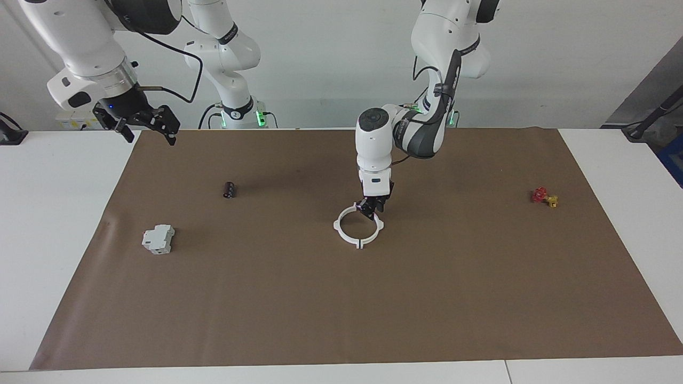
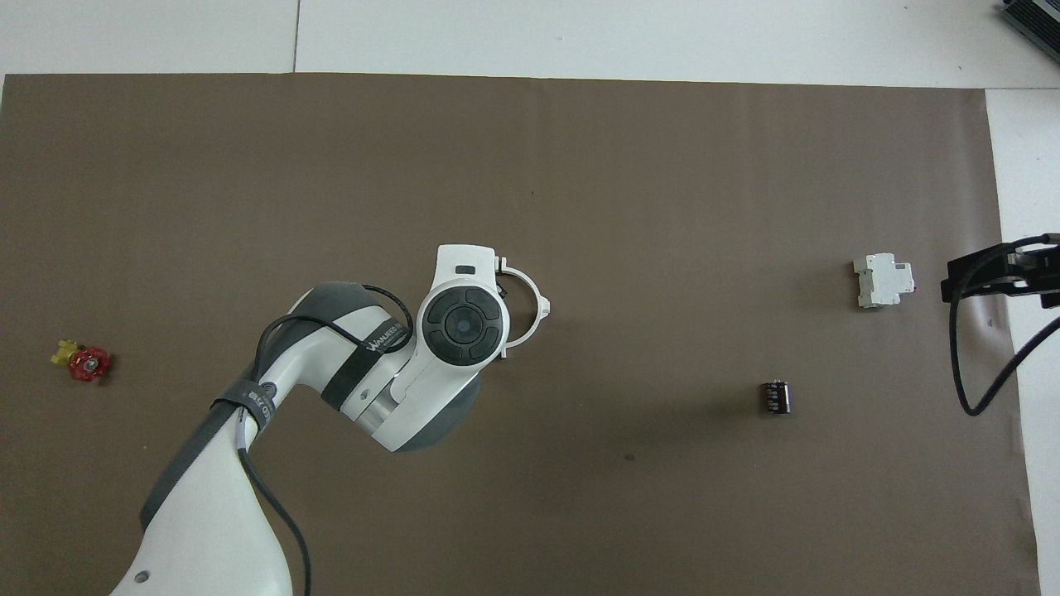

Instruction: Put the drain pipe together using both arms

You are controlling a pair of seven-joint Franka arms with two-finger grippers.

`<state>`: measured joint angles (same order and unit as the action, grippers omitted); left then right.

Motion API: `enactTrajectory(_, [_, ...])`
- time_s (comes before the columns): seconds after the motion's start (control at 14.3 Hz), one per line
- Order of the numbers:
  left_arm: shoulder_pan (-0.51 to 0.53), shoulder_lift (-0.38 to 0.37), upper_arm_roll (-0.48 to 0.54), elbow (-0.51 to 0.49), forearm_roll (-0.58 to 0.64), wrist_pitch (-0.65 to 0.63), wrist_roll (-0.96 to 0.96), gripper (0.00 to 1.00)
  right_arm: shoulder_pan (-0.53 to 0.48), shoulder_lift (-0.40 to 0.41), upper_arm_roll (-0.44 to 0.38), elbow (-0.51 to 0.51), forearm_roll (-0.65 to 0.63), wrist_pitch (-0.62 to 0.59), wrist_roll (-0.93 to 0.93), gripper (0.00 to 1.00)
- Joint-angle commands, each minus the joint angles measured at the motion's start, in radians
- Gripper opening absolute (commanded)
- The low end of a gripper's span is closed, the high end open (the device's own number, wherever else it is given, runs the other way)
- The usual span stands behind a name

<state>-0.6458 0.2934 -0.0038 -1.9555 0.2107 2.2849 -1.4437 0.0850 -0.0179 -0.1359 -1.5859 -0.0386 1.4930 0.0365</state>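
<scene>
The left arm (image 2: pixel 364 381) hides half of the thin white plastic ring (image 1: pixel 358 226); I cannot tell the left gripper's (image 1: pixel 372 209) state.

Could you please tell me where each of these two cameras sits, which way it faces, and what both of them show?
Facing view: high across the table, facing the robots; both arms show, left gripper at the white plastic ring, right gripper waiting raised over the mat's edge.
Overhead view: above the robots' end, looking steeply down; the left arm hides part of the ring, right gripper at the frame's edge.
Shared: ring, grey-white boxy block, small black cylinder, red-and-yellow valve, brown mat.
</scene>
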Motion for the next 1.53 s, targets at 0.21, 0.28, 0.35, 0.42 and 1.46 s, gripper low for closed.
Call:
enactTrajectory(0.21, [0.084,-0.155,-0.001,-0.002,0.015,-0.206,0.251,0.80,-0.010,-0.024,0.009,-0.023,-0.006,-0.007,-0.027,1.00])
enactTrajectory(0.28, [0.128,-0.178,-0.001,-0.002,0.006,-0.223,0.366,0.95,-0.010,-0.024,0.009,-0.023,-0.006,-0.007,-0.027,1.00])
enactTrajectory(0.35, [0.173,-0.200,-0.002,0.000,-0.007,-0.235,0.446,1.00,-0.010,-0.024,0.009,-0.023,-0.006,-0.007,-0.027,1.00])
enactTrajectory(0.42, [0.207,-0.217,-0.001,0.001,-0.023,-0.239,0.492,1.00,-0.010,-0.024,0.009,-0.023,-0.006,-0.007,-0.029,1.00])
enactTrajectory(1.46, [0.669,-0.419,0.053,0.009,-0.067,-0.441,1.377,1.00,-0.010,-0.024,0.009,-0.023,-0.006,-0.007,-0.029,1.00])
